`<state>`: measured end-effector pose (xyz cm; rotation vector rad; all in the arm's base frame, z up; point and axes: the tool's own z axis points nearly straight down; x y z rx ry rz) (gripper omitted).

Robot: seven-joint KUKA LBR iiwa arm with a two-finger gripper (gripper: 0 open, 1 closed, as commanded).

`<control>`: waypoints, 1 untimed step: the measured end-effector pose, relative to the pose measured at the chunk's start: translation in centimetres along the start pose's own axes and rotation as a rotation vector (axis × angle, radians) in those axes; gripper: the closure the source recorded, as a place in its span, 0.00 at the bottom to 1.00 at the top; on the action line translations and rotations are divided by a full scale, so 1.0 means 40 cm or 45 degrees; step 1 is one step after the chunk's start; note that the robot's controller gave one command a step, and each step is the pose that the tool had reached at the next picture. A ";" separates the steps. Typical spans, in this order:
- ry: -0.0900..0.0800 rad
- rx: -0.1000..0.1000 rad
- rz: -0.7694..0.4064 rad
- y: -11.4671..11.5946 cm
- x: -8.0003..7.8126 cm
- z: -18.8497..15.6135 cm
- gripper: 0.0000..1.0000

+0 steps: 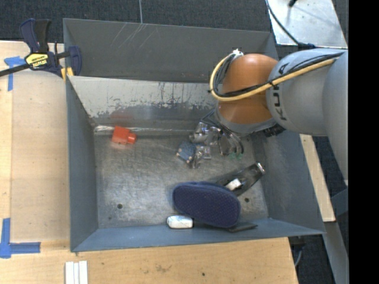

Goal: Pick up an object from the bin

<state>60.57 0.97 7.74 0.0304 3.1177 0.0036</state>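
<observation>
Where gripper [205, 142] hangs: blue lump [186, 152], scuffed metal bin [80, 176].

Dark textured floor [177, 2] beyond

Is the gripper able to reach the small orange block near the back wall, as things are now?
Probably yes: the orange block lies uncovered, left of the gripper, with nothing between them, though the bin's back wall stands close.

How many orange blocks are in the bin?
1. The orange block lies far left on the floor, near the bin's back wall; the arm could hide more.
</observation>
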 end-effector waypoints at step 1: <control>0.013 0.002 -0.205 -0.001 -0.011 -0.470 1.00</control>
